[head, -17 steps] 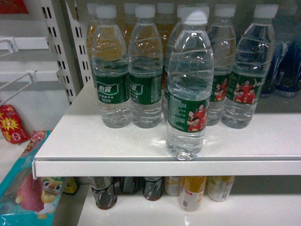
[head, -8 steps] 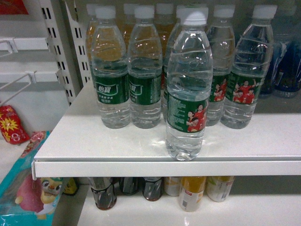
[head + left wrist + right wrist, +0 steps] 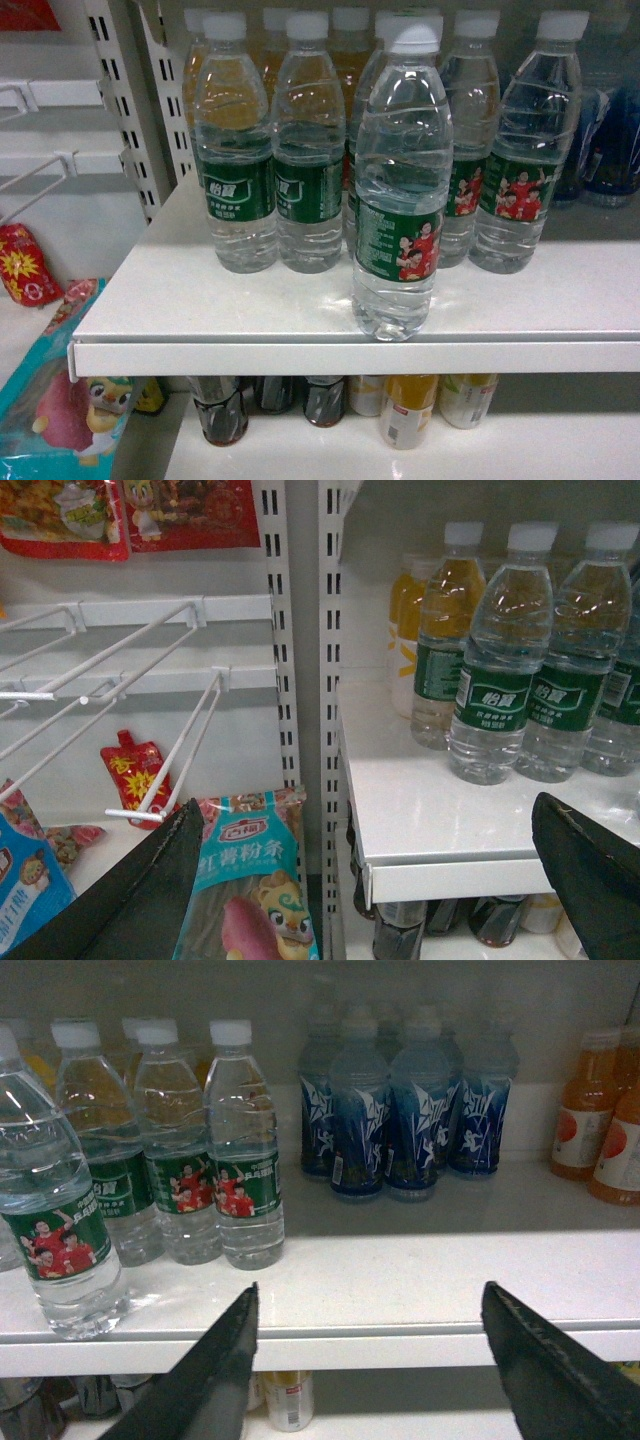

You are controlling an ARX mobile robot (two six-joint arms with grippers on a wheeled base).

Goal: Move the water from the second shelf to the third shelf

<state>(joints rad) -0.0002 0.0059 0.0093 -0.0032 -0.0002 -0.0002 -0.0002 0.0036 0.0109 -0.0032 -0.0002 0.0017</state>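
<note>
Water (image 3: 401, 180) standing alone at shelf (image 3: 300, 310) edge, barely shifted since before; left gripper (image 3: 370, 880) and right gripper (image 3: 370, 1360) spread wide, gripping nothing.

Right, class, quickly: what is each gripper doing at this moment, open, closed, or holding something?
Left gripper: open, holding nothing.
Right gripper: open, holding nothing, facing the white shelf.

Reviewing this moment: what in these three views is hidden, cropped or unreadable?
- Head view: neither end effector shows. The water bottle at the shelf edge hides the bottles behind it.
- Head view: drinks on the lower shelf lose their tops behind the shelf lip.
- Left wrist view: the rear parts of the left end effector fingers run off the bottom edge.
- Right wrist view: blue bottles stand in shadow, labels unreadable.
</note>
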